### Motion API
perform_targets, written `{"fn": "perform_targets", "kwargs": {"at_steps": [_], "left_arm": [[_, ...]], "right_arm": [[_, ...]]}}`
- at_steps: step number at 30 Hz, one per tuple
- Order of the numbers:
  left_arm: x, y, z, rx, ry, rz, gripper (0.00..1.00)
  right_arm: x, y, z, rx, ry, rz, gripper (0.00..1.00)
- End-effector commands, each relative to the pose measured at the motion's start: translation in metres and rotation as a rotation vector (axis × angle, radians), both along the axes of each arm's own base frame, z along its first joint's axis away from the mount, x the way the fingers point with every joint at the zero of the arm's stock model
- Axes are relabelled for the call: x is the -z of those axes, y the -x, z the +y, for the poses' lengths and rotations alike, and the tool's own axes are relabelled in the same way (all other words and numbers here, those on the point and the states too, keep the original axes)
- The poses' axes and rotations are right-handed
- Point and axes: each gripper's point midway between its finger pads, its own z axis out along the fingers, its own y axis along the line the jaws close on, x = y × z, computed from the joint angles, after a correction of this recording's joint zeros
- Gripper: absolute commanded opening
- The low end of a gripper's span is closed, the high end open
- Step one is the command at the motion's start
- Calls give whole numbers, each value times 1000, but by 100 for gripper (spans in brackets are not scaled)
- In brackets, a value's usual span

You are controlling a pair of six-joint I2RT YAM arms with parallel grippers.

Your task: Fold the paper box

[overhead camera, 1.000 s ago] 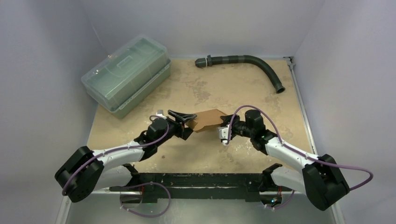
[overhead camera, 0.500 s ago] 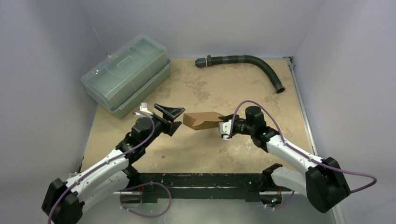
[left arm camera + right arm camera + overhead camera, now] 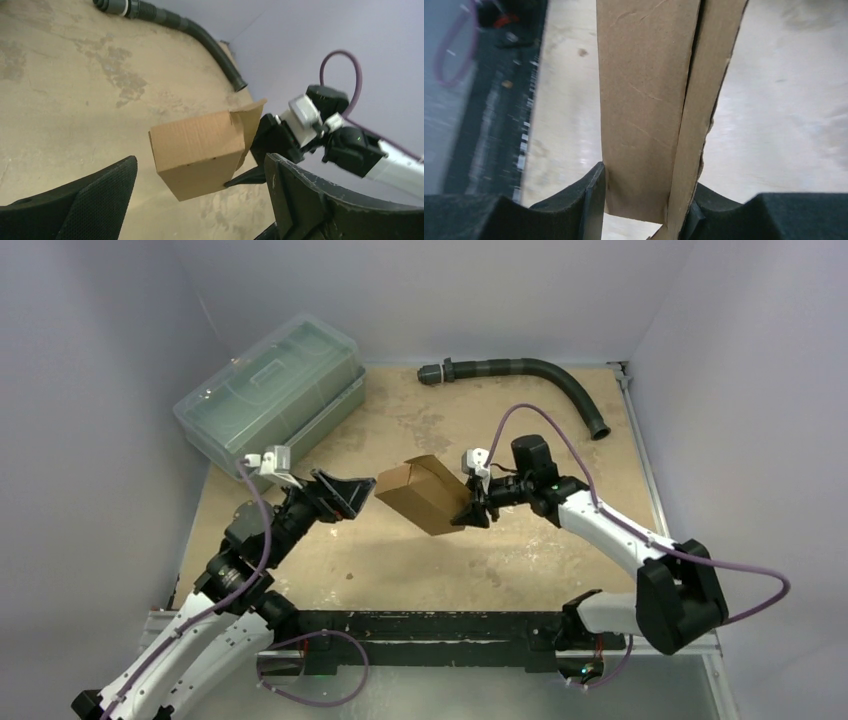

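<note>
- While the clear greenish plastic bin (image 3: pixel 268 403) sits lid-on in the upper left of the top view, at the left rear corner of the tan surface (image 3: pixel 560 470), nothing touches it.
- Left arm comes up from lower left. Left end effector (image 3: pixel 352 495) is wide, holding nothing, and points at the left end of the paper box.
- Left wrist view: both black fingers (image 3: pixel 95 202) frame the bottom of the picture, spread far apart. The carton shows beyond them, apart from both pads.
- Paper box (image 3: pixel 418 498) is at frame centre in the top view, between the two end effectors. It is brown cardboard, partly formed into a small carton and tilted, with one corner low. One flap stands loose at its upper right edge.
- It looks raised off the surface; contact underneath cannot be told for sure.
- Right end effector (image 3: pixel 468 510) is just right of centre, clamped on the carton's right side.
- Right wrist view: two cardboard layers run upright between the pads (image 3: pixel 591 200), and each pad presses a face.
- Right arm runs back to the lower right, with a purple cable looped over it.
- Black corrugated hose (image 3: pixel 535 368) curves along the far edge at upper right, well apart from the carton and both arms.
</note>
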Motion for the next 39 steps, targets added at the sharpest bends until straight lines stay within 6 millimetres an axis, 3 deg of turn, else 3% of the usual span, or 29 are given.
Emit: {"fn": "perform_targets", "kwargs": {"at_steps": [1,12,22,27,31,34,39], "left_arm": [[38,6,-13,103,-130,7,97],[86,1,-31,144,-61,119,97],[132,-11,-45,152,-93,270,97],[143,-28,-46,98,-142,344,97],[156,-44,-51,90,-285,423,93],[168,-51,-58,116,-349,466,87],[188,-53,-68,134,-396,520,85]], "right_arm": [[-9,30,13,11,-112,415,41],[35,21,20,45,-109,852,45],[85,6,18,145,-36,1117,51],[96,-1,12,185,-42,1217,54],[101,-3,10,209,-39,1266,57],[105,-4,10,224,-31,1296,59],[109,-7,8,258,-19,1314,65]]}}
